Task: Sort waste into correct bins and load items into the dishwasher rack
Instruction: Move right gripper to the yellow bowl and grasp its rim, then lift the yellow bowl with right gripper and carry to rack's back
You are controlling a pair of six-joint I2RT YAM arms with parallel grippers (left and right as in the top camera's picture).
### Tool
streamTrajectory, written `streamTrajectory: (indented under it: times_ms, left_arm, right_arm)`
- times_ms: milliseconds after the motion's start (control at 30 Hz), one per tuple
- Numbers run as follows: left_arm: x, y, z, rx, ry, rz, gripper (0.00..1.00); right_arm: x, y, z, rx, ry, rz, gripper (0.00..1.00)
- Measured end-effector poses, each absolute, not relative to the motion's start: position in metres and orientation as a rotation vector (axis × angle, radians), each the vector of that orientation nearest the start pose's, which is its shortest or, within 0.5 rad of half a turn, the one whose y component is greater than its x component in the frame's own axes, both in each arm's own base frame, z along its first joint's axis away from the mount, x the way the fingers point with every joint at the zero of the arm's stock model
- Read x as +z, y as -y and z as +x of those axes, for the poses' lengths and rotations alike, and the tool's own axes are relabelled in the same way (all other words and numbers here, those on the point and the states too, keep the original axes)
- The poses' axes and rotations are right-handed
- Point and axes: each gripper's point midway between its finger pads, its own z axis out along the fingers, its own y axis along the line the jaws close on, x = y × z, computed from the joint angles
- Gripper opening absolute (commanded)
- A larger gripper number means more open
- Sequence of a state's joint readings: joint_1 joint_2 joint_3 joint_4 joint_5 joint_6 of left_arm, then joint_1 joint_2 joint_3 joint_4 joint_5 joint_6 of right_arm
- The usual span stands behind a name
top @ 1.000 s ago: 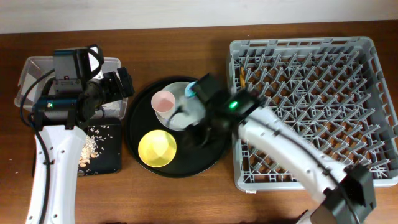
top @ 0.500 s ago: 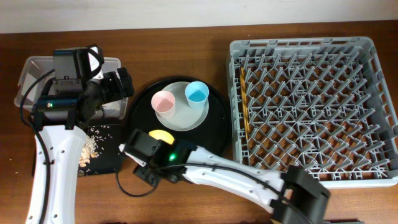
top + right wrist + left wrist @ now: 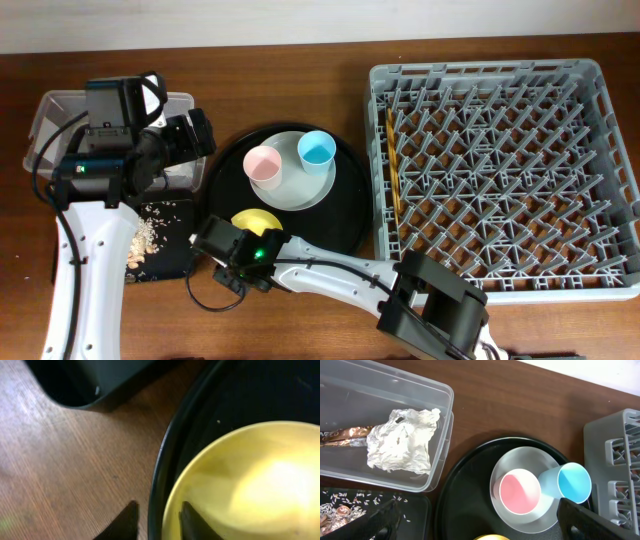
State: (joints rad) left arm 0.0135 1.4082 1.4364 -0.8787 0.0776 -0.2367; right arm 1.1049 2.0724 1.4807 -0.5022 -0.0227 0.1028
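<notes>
My right gripper (image 3: 234,248) is low at the front-left rim of the round black tray (image 3: 340,228). In the right wrist view the right gripper (image 3: 159,522) straddles the rim of the yellow bowl (image 3: 250,480). One finger is inside the bowl and the other outside, beyond the tray's rim, with a gap left. On the plate (image 3: 295,190) the pink cup (image 3: 263,165) stands upright, with the blue cup (image 3: 317,150) beside it. My left gripper (image 3: 480,527) hangs open above the tray's left side. The clear box (image 3: 445,425) holds the white napkin (image 3: 402,442) and the gold-brown wrapper (image 3: 342,437). Food scraps (image 3: 145,240) lie in the flat black tray (image 3: 178,258).
The grey dishwasher rack (image 3: 500,170) fills the right side, with wooden chopsticks (image 3: 393,175) lying along its left edge. My right arm stretches across the table's front from the lower right. Bare wood shows between the flat tray and the round tray.
My right arm swung from above the plate to the tray's front left and came down at the yellow bowl, uncovering the blue cup. Its jaws have narrowed. The left arm has not moved.
</notes>
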Motion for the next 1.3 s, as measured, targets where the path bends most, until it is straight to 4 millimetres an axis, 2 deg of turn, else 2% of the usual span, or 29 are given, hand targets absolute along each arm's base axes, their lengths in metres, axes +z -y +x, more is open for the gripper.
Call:
streamTrajectory:
  times_ms: [167, 333, 400, 500, 600, 633, 667, 700, 767, 867, 967, 1000, 1167, 1300]
  left_arm:
    - [0.256, 0.008, 0.382, -0.195, -2.413, -0.268, 0.99]
    - [0.256, 0.008, 0.382, -0.195, -2.413, -0.268, 0.99]
    - [0.256, 0.008, 0.382, -0.195, -2.413, -0.268, 0.99]
    - [0.256, 0.008, 0.382, -0.195, -2.413, -0.268, 0.99]
    - [0.256, 0.008, 0.382, -0.195, -2.413, -0.268, 0.99]
    - [0.256, 0.008, 0.382, -0.195, -2.413, -0.268, 0.99]
    - [0.256, 0.008, 0.382, -0.195, -2.412, -0.268, 0.99]
    - [0.256, 0.008, 0.382, -0.195, -2.413, -0.268, 0.99]
    - [0.256, 0.008, 0.382, -0.195, -2.413, -0.268, 0.99]
    - [0.257, 0.008, 0.383, -0.195, -2.412, -0.268, 0.99]
    - [0.256, 0.008, 0.382, -0.195, -2.413, -0.268, 0.99]
    - [0.256, 0.008, 0.382, -0.195, -2.413, -0.268, 0.99]
    - [0.257, 0.008, 0.383, -0.195, -2.412, -0.268, 0.99]
    - [0.256, 0.008, 0.382, -0.196, -2.413, -0.268, 0.99]
  right_arm:
    - [0.036, -0.438, 0.218, 0.366, -2.417, -1.328, 0.04]
    - [0.034, -0.422, 0.214, 0.290, -2.464, -1.364, 0.04]
    - [0.040, -0.414, 0.210, 0.261, -2.490, -1.375, 0.04]
    - [0.070, -0.404, 0.204, 0.265, -2.499, -1.370, 0.04]
    - [0.115, -0.396, 0.204, 0.313, -2.457, -1.331, 0.04]
    - [0.142, -0.391, 0.207, 0.347, -2.424, -1.295, 0.04]
    - [0.154, -0.388, 0.209, 0.360, -2.412, -1.275, 0.04]
    - [0.190, -0.373, 0.221, 0.398, -2.377, -1.193, 0.04]
    - [0.219, -0.348, 0.237, 0.434, -2.371, -1.096, 0.04]
    - [0.260, -0.285, 0.289, 0.492, -2.373, -0.827, 0.04]
    - [0.275, -0.244, 0.329, 0.604, -2.358, -0.680, 0.04]
    - [0.281, -0.224, 0.349, 0.679, -2.332, -0.619, 0.04]
    - [0.303, -0.166, 0.407, 1.009, -2.095, -0.587, 0.04]
    - [0.293, -0.135, 0.439, 1.278, -1.880, -0.645, 0.04]
